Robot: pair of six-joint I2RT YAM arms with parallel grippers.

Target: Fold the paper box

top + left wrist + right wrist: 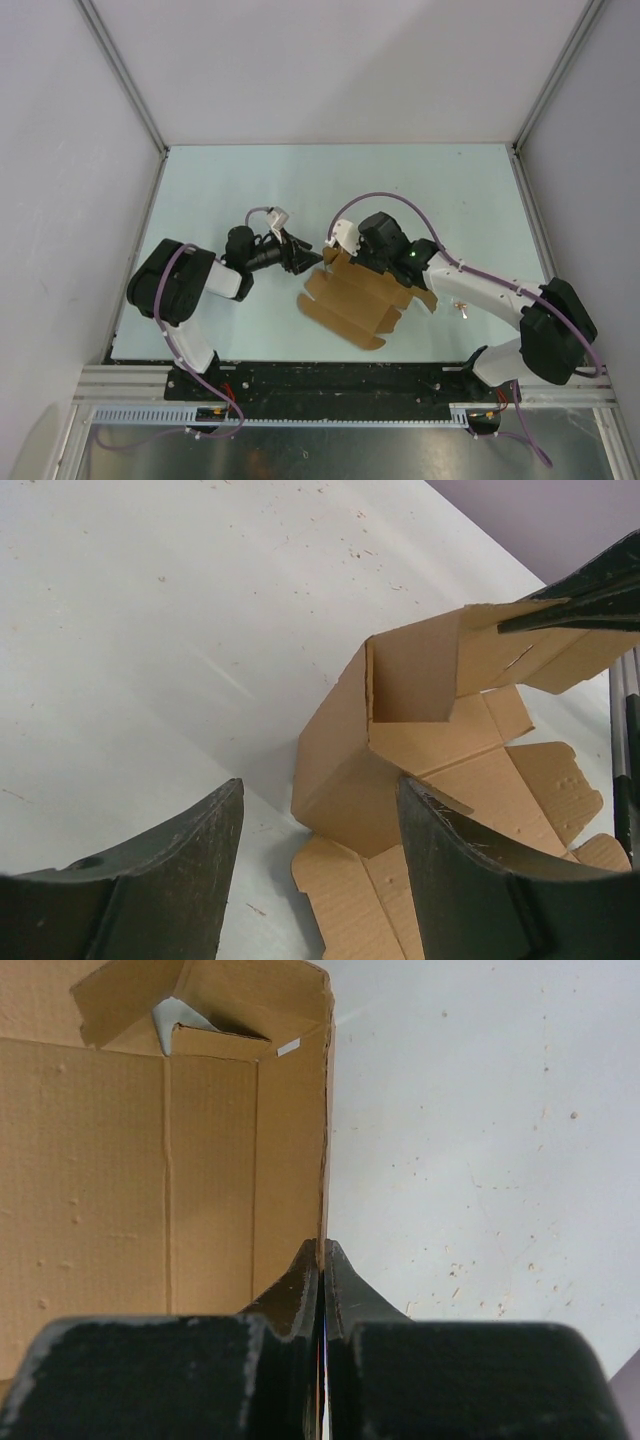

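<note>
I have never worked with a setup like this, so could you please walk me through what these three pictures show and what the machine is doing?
The overhead picture looks down on two robot arms bolted at the near edge of a pale table. Each arm ends in a two-fingered hand. The other two pictures come from small cameras mounted on the wrists, so the dark shapes at their lower edges are each hand's own fingers.

Between the arms lies the paper box, a brown cardboard cut-out that is partly folded: one end stands up as walls, the rest lies flat with its flaps spread.

The right hand is shut on a thin upright edge of the cardboard, pinching it between its fingertips. The left hand is open, with the raised corner of the box just ahead of its fingers; it holds nothing.
</note>
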